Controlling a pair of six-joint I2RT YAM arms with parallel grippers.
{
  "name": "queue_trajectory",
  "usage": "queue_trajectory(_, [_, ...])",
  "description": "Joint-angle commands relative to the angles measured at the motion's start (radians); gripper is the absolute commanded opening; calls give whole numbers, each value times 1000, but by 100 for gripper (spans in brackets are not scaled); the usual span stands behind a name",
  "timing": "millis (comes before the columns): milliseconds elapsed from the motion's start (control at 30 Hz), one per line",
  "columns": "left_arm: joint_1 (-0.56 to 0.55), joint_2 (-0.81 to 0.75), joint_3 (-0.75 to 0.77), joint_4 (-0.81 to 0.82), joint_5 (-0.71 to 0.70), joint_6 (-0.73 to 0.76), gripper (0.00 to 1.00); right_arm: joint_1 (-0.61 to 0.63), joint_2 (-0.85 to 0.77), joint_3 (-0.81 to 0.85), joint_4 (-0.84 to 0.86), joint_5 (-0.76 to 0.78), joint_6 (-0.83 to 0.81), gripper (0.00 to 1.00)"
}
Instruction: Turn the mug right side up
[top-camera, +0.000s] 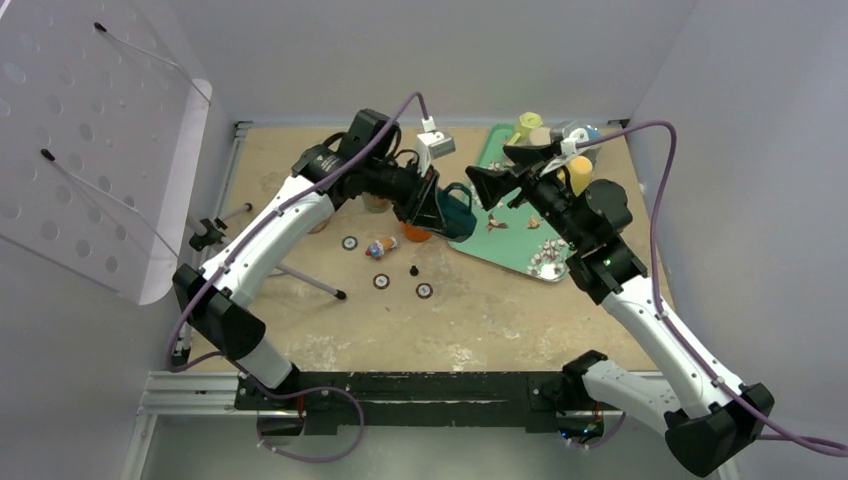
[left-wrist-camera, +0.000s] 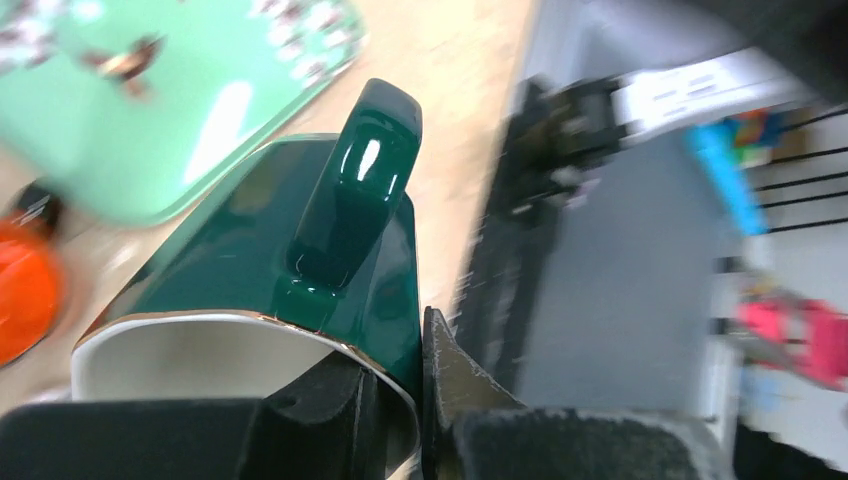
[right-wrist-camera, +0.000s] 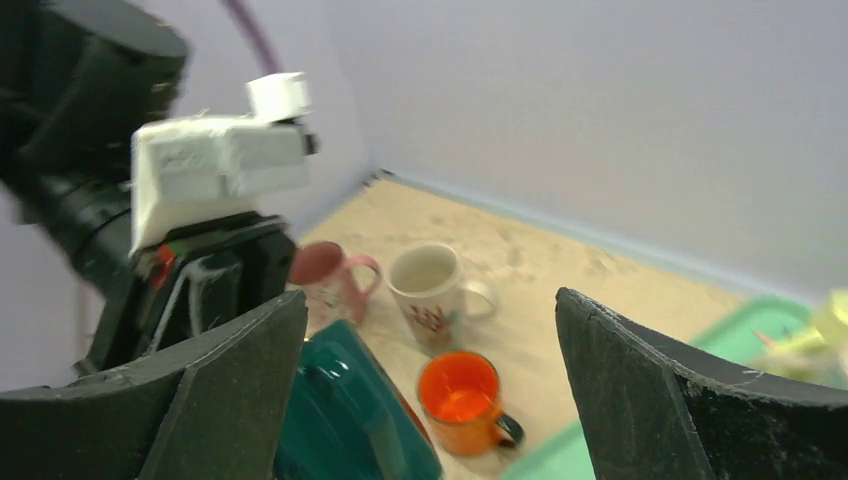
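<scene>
Roughly midway: the left gripper (left-wrist-camera: 405, 372) pinches the green mug (left-wrist-camera: 230, 250) by its rim, sideways above the table beside the tray (top-camera: 515, 245) (righting and setting down are left); the right gripper (right-wrist-camera: 430, 320) gapes empty.

Workspace is closed in on 3 sides by plain pale grey walls (top-camera: 300, 60). Tabletop (top-camera: 460, 330) is a tan board, scuffed w/ whitish patches nr the front. A white perforated panel (top-camera: 90, 150) is set tilted at the L, overhanging the table edge; 2 thin black-tipped rods (top-camera: 150, 60) are laid across it. Alu. frame rails (top-camera: 185, 392) are seen at the front L corner, w/ a black bar (top-camera: 430, 385) across the front edge. Light is soft & even; only faint shadows are cast. In the L wrist view, blurred coloured clutter (left-wrist-camera: 790, 330) is glimpsed beyond the table; can't be identified.
</scene>
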Motion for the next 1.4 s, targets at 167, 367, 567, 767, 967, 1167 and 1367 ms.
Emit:
queue_trajectory(167, [11,-118,-216,-279,-787,624,0,-4,-50,-27,-230,381,-80,98])
queue_trajectory(367, [138,-51,-287,-349,-732,696,0,-4,-40,-46,-242,434,-75,98])
queue_trajectory(567, [166,-87,-459,-217,-729,727,0,-3,-51,-84,-249,502,-75,98])
queue_trajectory(767, [203,-33,-518,-126,-715,757,0,-5,-72,-105,-228,505,-85,98])
queue_trajectory(967, [209,23,-509,-137,-707,763,0,-108,-24,-76,-242,517,-79,99])
queue_trajectory(1167, [211,-17,-498,-140,-697,755,34,-269,124,-10,-267,643,-21,99])
queue_trajectory(1367, [210,-110,-431,-216,-626,719,54,-343,311,-8,-153,725,242,93])
